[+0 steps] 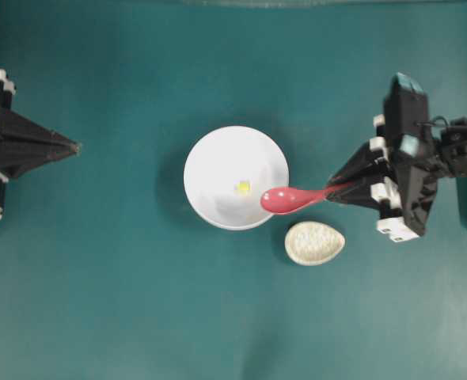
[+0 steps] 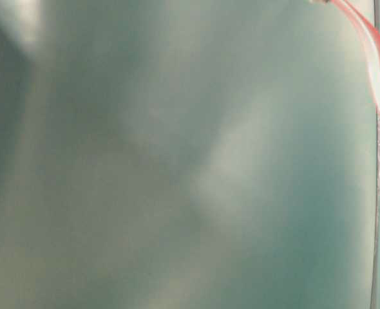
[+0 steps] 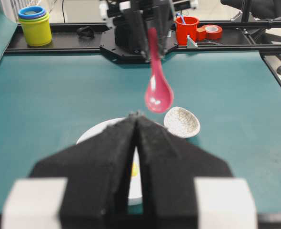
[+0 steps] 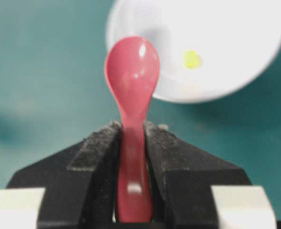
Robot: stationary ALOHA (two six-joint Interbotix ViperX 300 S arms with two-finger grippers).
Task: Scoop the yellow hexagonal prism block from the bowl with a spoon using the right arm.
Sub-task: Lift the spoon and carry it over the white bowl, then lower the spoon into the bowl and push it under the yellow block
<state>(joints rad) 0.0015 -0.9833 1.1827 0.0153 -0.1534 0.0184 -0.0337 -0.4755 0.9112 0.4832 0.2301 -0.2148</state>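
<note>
The white bowl [image 1: 218, 162] stands mid-table with the tiny yellow block [image 1: 242, 188] inside it; both also show in the right wrist view, bowl [image 4: 226, 28] and block [image 4: 192, 59]. My right gripper [image 1: 334, 188] is shut on the handle of the pink-red spoon [image 1: 285, 199]. The scoop hangs in the air over the bowl's right rim, empty, a little right of the block. The spoon [image 4: 132, 76] runs straight out between my right fingers [image 4: 97, 148]. My left gripper [image 1: 75, 147] is shut and empty at the left edge, far from the bowl. The spoon [image 3: 157, 90] shows raised in the left wrist view.
A small speckled egg-shaped spoon rest [image 1: 314, 242] lies just right of and below the bowl. Beyond the table's far edge stand stacked cups [image 3: 34, 24], a red cup [image 3: 186, 28] and a tape roll [image 3: 211, 32]. The table-level view is blurred, showing only the spoon's edge [image 2: 373, 51].
</note>
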